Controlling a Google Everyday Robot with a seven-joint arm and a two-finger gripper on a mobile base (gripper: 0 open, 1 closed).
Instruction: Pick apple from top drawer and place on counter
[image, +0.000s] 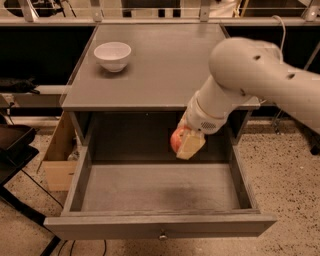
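Note:
The apple, red-orange, is held in my gripper, whose pale fingers are shut on it. It hangs in the air above the open top drawer, just below the counter's front edge. The drawer is pulled out and nothing lies on its grey floor. Its small metal knob shows on the front panel. The counter is the flat grey cabinet top behind and above the apple. My white arm reaches in from the right and covers the counter's right front corner.
A white bowl stands on the counter's back left. A cardboard box sits on the floor left of the cabinet. A dark object is at the far left. Speckled floor lies right of the drawer.

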